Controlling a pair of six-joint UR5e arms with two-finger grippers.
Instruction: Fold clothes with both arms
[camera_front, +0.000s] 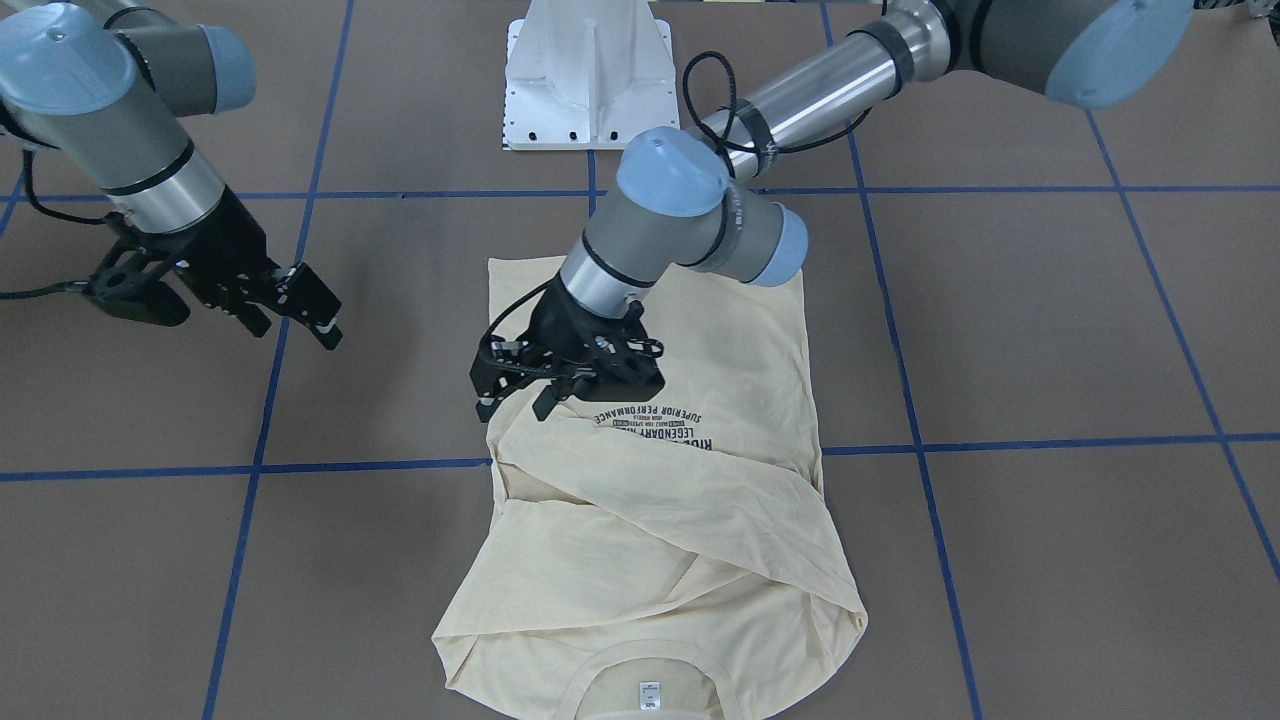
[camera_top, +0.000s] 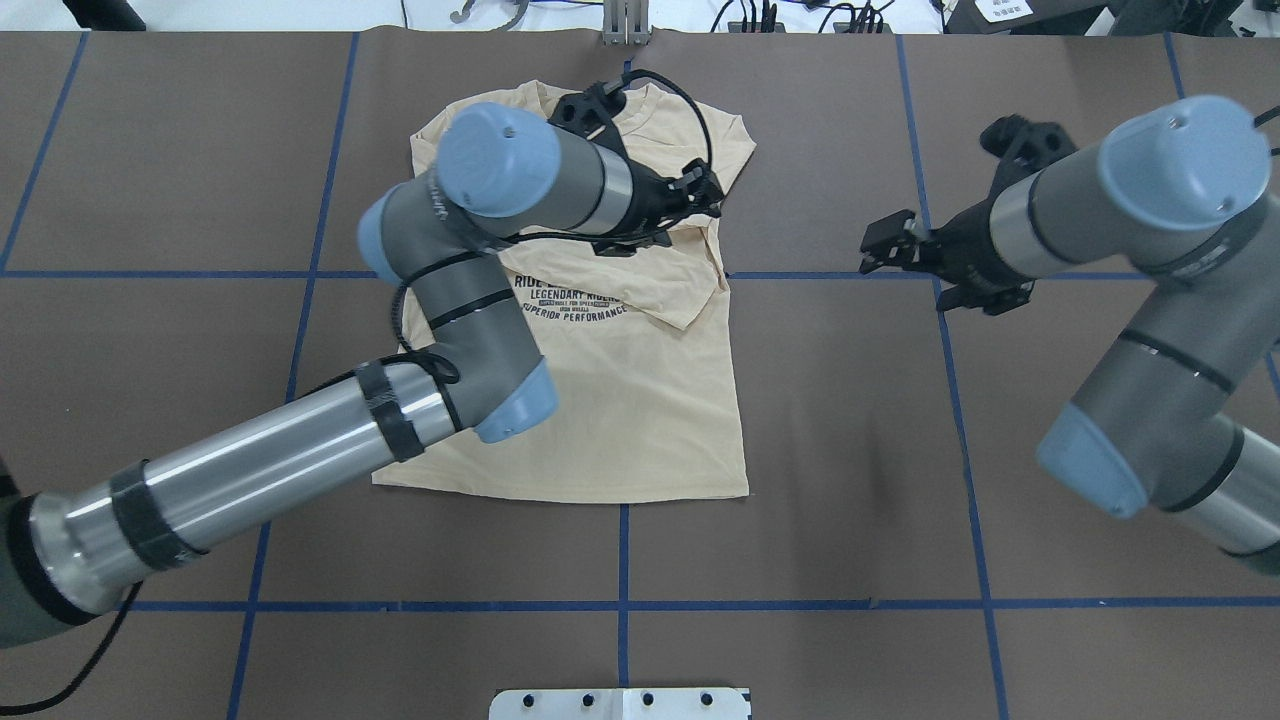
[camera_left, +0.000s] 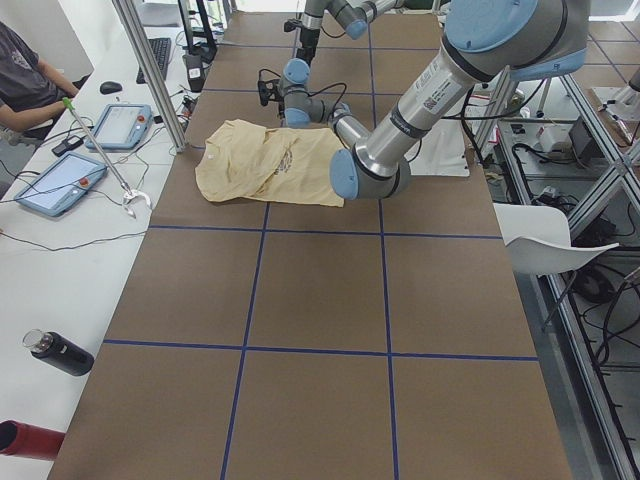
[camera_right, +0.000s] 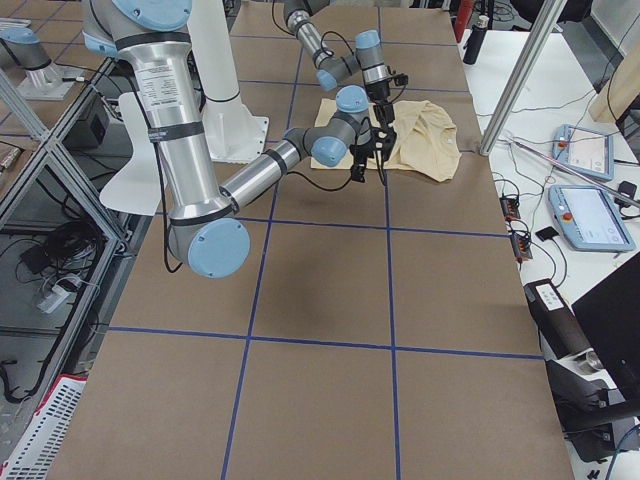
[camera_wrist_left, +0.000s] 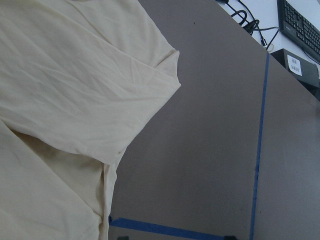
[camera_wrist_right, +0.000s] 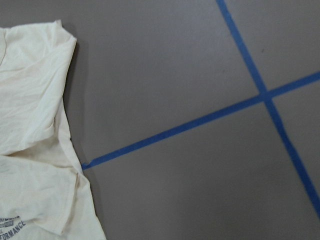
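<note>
One T-shirt (camera_front: 680, 520) to fold, flat on brown table (camera_front: 1050, 330), print (camera_front: 650, 425) up, hem (camera_top: 560, 490) toward robot, collar (camera_front: 640, 665) at far side. Both sleeves already crossed over chest, top sleeve (camera_front: 640, 500) running diagonally just beyond print. Left gripper (camera_front: 515, 400) above shirt at sleeve end near garment's edge, fingers spread, holding nothing; contact with cloth unclear. Right gripper (camera_front: 295, 322) well off shirt over bare table, fingers apart too, empty. Likely light, thin, limp knit: no stiffness, prone to sag, drag and wrinkle, crossed sleeves apt to slide loose if jerked. Best taken by pinching edges, probably two hem corners or both shoulders, one per gripper, lifted evenly and laid over. Avoid grabbing single layer mid-panel.
</note>
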